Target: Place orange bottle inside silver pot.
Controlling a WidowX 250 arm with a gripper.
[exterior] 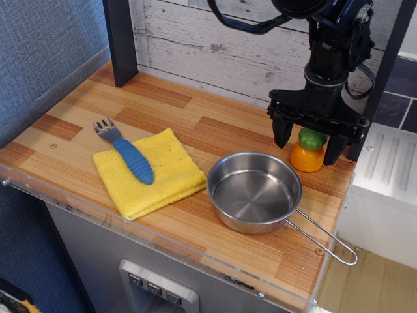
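The orange bottle (307,155) with a bumpy green cap stands upright at the back right of the wooden counter. My gripper (309,141) is open, its two black fingers hanging on either side of the bottle's cap, left finger (282,135) and right finger (335,147) apart from it. The gripper body hides the top of the cap. The silver pot (255,191) sits empty just in front and left of the bottle, its wire-loop handle (324,237) pointing to the front right.
A yellow cloth (148,172) lies at the front left with a blue-handled fork (125,152) on it. A dark post (120,39) stands at the back left, a dark frame bar (381,75) at the right edge. A white plank wall (215,39) backs the counter.
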